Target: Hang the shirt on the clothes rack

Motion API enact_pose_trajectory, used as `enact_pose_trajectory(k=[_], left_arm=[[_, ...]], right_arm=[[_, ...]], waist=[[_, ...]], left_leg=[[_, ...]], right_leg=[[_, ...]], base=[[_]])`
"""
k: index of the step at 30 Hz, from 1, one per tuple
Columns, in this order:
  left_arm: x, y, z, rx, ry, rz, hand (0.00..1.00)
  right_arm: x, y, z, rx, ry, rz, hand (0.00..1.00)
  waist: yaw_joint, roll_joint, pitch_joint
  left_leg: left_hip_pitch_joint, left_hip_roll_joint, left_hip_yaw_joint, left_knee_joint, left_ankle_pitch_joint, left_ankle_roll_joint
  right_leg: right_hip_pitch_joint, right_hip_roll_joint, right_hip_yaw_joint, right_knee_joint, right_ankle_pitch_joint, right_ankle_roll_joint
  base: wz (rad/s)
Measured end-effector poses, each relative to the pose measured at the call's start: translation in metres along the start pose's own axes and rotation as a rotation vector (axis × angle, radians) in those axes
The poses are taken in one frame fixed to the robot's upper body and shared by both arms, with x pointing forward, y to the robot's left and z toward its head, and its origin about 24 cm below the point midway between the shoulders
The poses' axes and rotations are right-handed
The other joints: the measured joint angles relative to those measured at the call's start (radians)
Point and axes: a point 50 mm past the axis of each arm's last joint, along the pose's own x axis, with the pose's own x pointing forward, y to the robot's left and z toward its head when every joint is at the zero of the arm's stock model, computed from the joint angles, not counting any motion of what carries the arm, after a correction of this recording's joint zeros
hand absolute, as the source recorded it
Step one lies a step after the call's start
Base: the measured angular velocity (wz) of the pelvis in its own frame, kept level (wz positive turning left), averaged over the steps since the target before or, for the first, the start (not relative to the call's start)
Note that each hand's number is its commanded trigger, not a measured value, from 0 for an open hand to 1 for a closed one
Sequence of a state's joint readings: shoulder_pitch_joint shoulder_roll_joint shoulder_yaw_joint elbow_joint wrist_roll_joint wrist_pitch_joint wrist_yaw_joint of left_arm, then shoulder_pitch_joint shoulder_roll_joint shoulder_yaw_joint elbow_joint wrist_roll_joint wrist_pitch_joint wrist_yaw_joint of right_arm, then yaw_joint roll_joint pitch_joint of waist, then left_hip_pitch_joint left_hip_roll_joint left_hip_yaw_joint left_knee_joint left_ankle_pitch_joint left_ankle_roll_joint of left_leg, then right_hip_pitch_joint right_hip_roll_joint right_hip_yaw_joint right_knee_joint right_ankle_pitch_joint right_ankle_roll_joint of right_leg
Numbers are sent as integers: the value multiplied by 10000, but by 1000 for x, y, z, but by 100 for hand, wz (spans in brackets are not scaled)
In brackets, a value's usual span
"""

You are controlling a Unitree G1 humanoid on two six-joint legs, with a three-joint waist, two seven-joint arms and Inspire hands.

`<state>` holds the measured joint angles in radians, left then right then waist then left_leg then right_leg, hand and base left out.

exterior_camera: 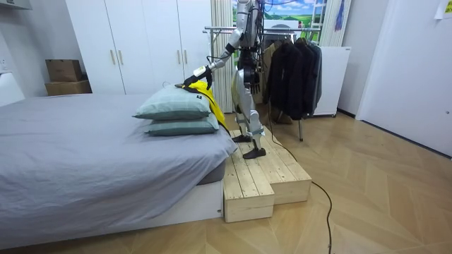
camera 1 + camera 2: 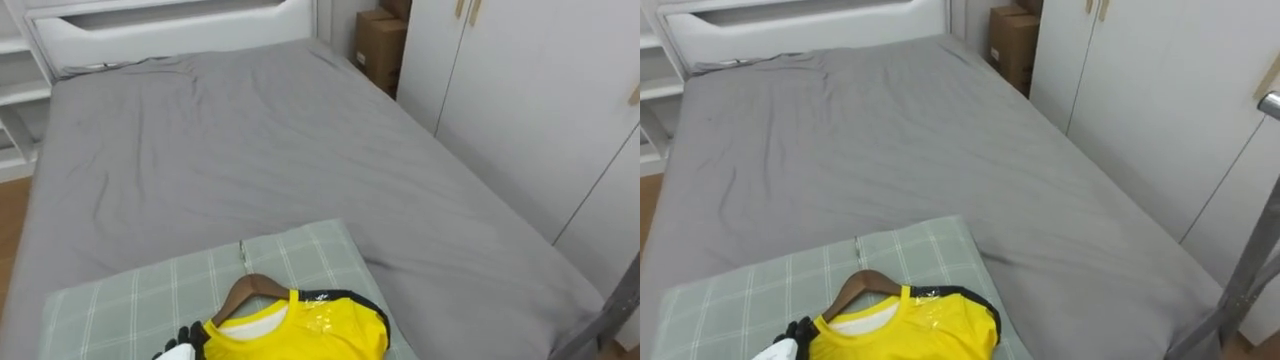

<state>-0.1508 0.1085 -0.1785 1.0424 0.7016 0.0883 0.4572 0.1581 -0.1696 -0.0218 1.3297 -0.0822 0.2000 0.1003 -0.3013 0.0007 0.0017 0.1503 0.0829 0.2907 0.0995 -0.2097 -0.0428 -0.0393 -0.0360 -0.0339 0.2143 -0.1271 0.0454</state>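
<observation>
Grip unclear: left hand (image 2: 180,345) sits at the bottom edge of the eye views, tight against the left shoulder of the yellow shirt (image 2: 310,325). Can't tell whether it's closed on anything or just resting there.

Shirt is on a wooden hanger (image 2: 245,290), both lying on the top green check pillow (image 2: 130,295) at the near end of the grey bed (image 2: 250,150). Room view shows yellow cloth spilling over the pillows' edge twd the robot, which stands on a wooden platform (image 1: 261,176) beside the bed. Clothes rail (image 1: 219,30) w/ dark coats (image 1: 289,67) is behind it.

Risks, as I judge them:
- Hand is at one end of the hanger, not the middle. Lifting from there would tip the bar, and the shirt could slide off the far shoulder.
- Thin metal hook lies flat on the pillow cover. A dragging pull rather than a straight lift could snag it.
- The rail is behind the robot, so it must turn on a narrow platform w/ a step edge. The loose hem could catch on the pillows or bed corner during the turn.

Orientation: hook points away from the robot, twd the far end of the bed, leaning slightly left. Hanger bar runs roughly across the view, left to right. Shirt's long axis, collar to hem, runs from the hook back twd the robot, w/ collar up-bed and hem over the near edge.
</observation>
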Motion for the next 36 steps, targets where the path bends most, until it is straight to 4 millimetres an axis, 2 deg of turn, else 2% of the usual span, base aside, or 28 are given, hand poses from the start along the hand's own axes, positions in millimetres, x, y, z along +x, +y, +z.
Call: enact_pose_trajectory(k=[4, 9, 15, 22, 25, 28, 36], left_arm=[[4, 3, 0, -238, 290, 35, 0], [15, 18, 1, -543, 537, 330, 0], [32, 54, 2, -638, 540, 1301, 0], [38, 66, 8, -655, 439, 1537, 0], [40, 69, 12, -675, 368, 1618, 0], [46, 81, 17, -648, 205, 1857, 0], [50, 91, 19, -586, 194, 2040, 0]], right_arm=[[0, -1, 6, 99, -264, -177, 0], [-1, -2, 15, 701, -495, -226, 0], [-3, -3, 27, 681, -960, -409, 0], [-4, -6, 34, 660, -1308, -511, 0], [-4, -5, 36, 936, -1500, -519, 0], [-5, -3, 41, 957, -1667, -495, 0], [-7, -3, 56, 575, -2111, -646, 0]], waist=[[-5, 146, 7], [80, 275, 36], [147, 227, 73], [129, 213, 98], [223, 134, 149], [313, 43, 192], [360, -58, 233]], left_leg=[[-165, -7, 79, 35, 0, 0], [-413, 19, 111, 160, 1, 1], [-996, 13, 215, 371, 4, 4], [-1216, 20, 302, 381, 5, 4], [-1267, 32, 367, 381, 5, 4], [-1550, 40, 340, 507, 5, 4], [-1999, 77, 325, 705, 5, 4]], right_leg=[[-197, 4, 60, 69, 7, -10], [-481, 17, 88, 161, 29, -47], [-1109, 14, 240, 331, 63, -86], [-1442, 15, 263, 444, 65, -89], [-1559, 30, 267, 548, 64, -90], [-1774, 18, 262, 586, 66, -95], [-2120, 14, 222, 615, 81, -154]], base=[[-7], [-2], [-6], [-3], [-6], [0], [2]])
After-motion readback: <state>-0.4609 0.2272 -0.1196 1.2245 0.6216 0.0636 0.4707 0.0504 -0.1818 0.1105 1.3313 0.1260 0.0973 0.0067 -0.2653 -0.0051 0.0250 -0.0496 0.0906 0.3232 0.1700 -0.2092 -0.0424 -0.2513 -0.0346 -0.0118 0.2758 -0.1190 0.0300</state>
